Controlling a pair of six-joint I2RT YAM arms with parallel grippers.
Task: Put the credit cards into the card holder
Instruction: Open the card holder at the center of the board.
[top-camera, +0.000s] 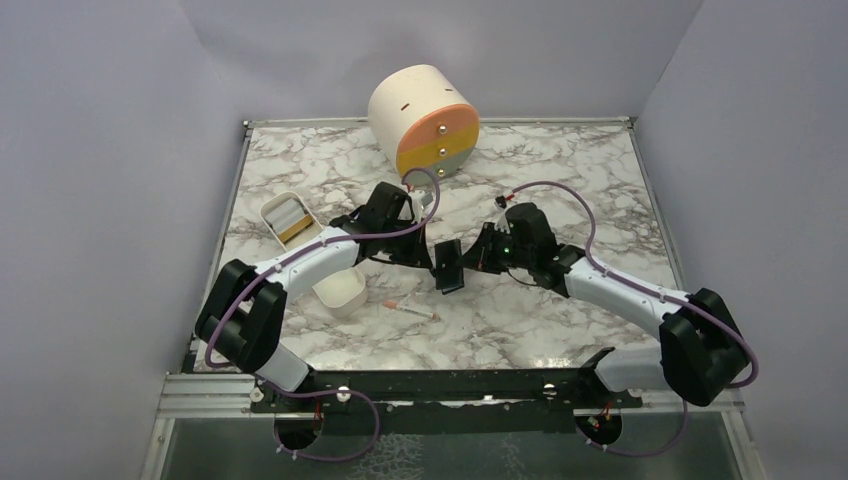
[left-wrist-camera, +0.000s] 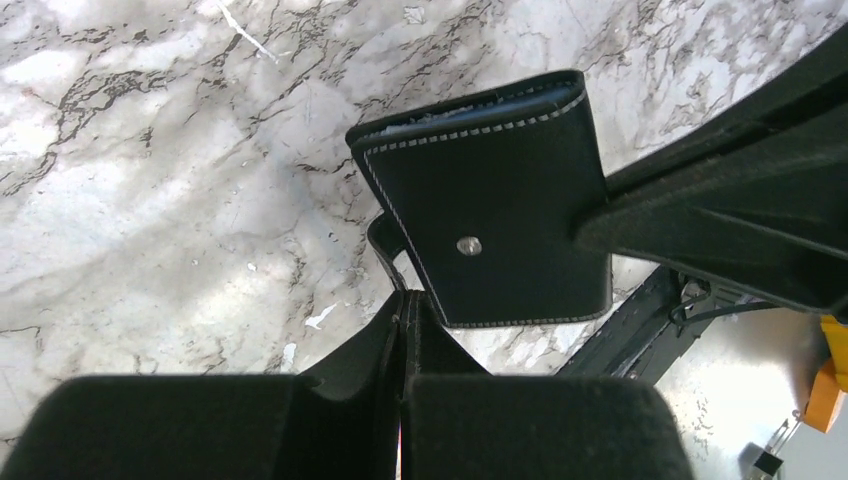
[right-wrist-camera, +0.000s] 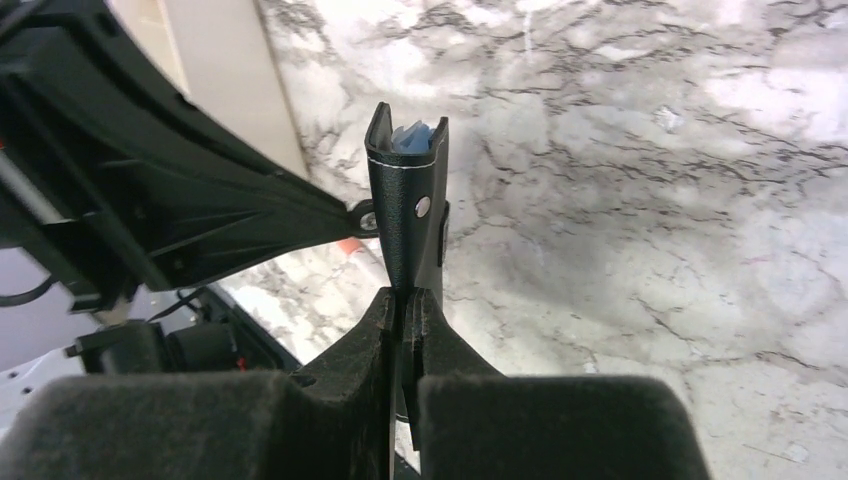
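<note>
Robot lab cell: marble-look tabletop (top-camera: 560, 325), plain lilac walls (top-camera: 100, 150)

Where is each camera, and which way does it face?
Top external: above, behind the robot, looking down on the marble table; both arms show.
Left wrist: on the left arm, looking past the left gripper at the black stitched card holder.
Right wrist: on the right arm, past the right gripper at the holder's edge.
All show the holder.

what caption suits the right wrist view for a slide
Right gripper pinches the card holder edge-on over the marble table, blue card peeking out.
</note>
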